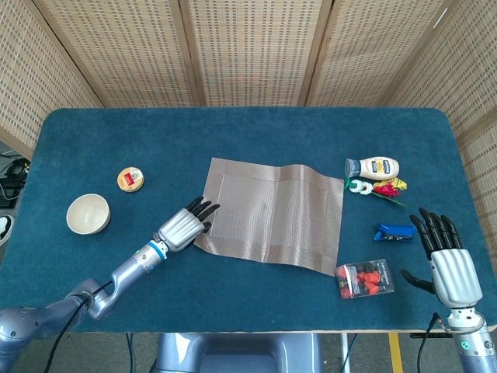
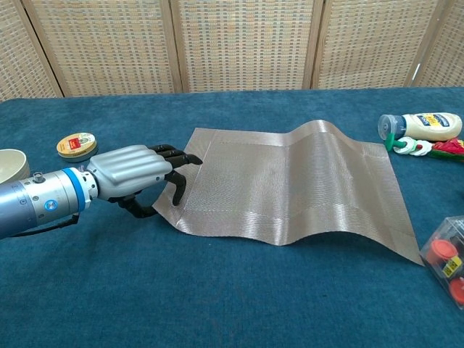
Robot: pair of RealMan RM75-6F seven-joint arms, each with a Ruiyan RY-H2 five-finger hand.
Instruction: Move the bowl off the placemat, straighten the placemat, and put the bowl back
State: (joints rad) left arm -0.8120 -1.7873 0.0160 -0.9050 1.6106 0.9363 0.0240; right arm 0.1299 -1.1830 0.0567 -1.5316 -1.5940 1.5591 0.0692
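The brown woven placemat (image 1: 272, 211) (image 2: 290, 181) lies mid-table, slightly skewed, with a raised ripple across its right half. My left hand (image 1: 185, 225) (image 2: 138, 174) is at its near-left corner, fingers on top of the edge and thumb tucked under, pinching the mat. The cream bowl (image 1: 88, 214) (image 2: 9, 163) stands off the mat on the blue cloth, far to the left. My right hand (image 1: 446, 260) hovers at the table's near-right corner with fingers spread and nothing in it; it does not appear in the chest view.
A round tin (image 1: 130, 179) (image 2: 76, 145) sits behind the bowl. Right of the mat are a mayonnaise bottle (image 1: 374, 167) (image 2: 420, 125), a white-and-green item (image 1: 359, 186), a blue clip (image 1: 394, 231) and a clear box of red pieces (image 1: 364, 280) (image 2: 446, 261).
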